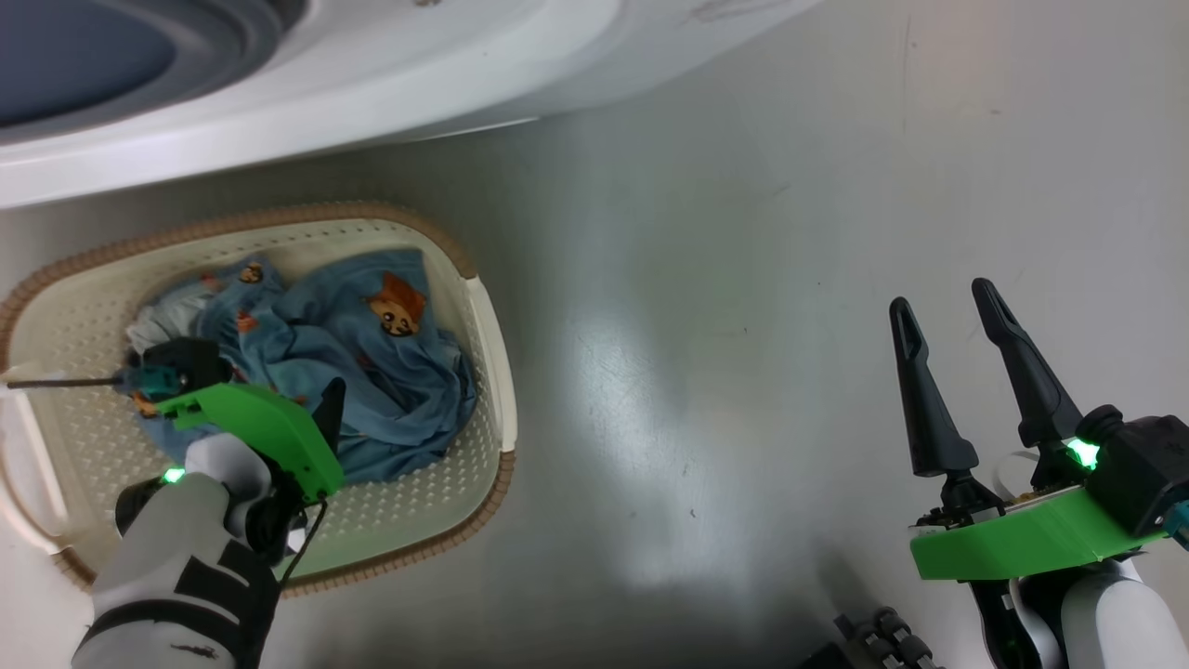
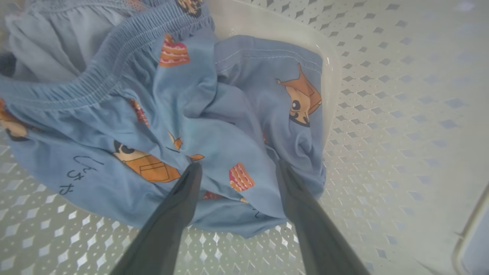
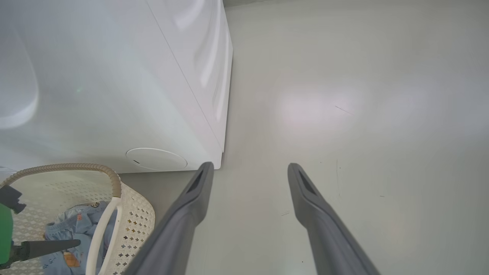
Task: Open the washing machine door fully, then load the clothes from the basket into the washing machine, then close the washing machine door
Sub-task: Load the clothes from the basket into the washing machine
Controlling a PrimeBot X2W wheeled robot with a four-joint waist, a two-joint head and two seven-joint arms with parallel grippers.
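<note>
Judging by the grey gasket (image 1: 218,56) and dark drum mouth laid bare at the upper left of the head view, seems opened already on the washing machine (image 1: 390,84); how fully, cannot tell. Sits at the start of loading, then.

Lower left of that view: the basket (image 1: 489,344), on the floor just in front of the machine, with the clothes (image 1: 390,372) heaped inside, none lifted out.

At the bottom centre of the left wrist view, the left gripper (image 2: 238,165) down in the basket, fingers (image 2: 175,214) spread wide, tips at the blue fabric either side of a fold, nothing pinched yet.

At the lower right of the head view, the right gripper (image 1: 942,297) parted and empty above bare floor, well apart from the basket.

Left to do, by this reckoning: pinching and lifting the bundle, carrying it into the drum, repeating if needed, then shutting up the machine.
</note>
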